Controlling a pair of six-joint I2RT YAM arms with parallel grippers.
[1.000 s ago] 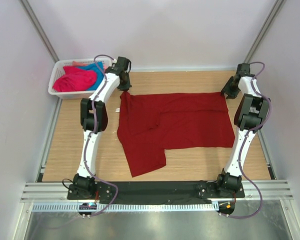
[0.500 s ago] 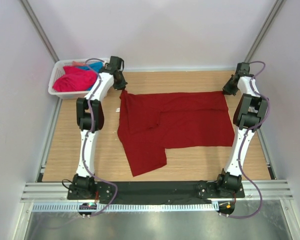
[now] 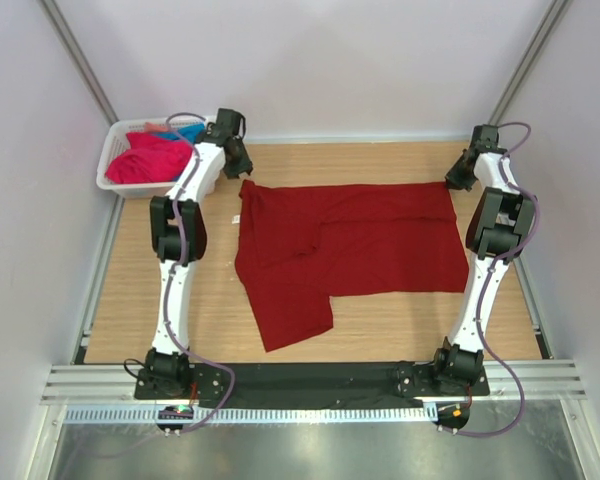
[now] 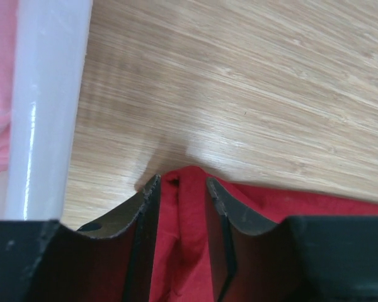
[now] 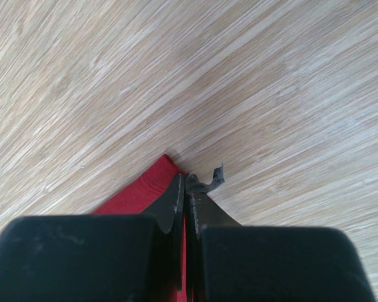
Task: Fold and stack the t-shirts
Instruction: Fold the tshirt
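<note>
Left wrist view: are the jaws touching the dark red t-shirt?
Not touching. The left wrist view shows the dark red t-shirt bunched below the left gripper, clear of both jaws.

We see a dark red t-shirt [image 3: 370, 240], bright pink shirt [image 3: 145, 160], turquoise shirt [image 3: 191, 133], white lattice basket [image 3: 104, 172], pale streaky wood-grain table [image 3: 410, 322]

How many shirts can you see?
3: a red shirt spread on the table, a pink shirt and a blue shirt bunched in the basket. More may hide underneath.
</note>
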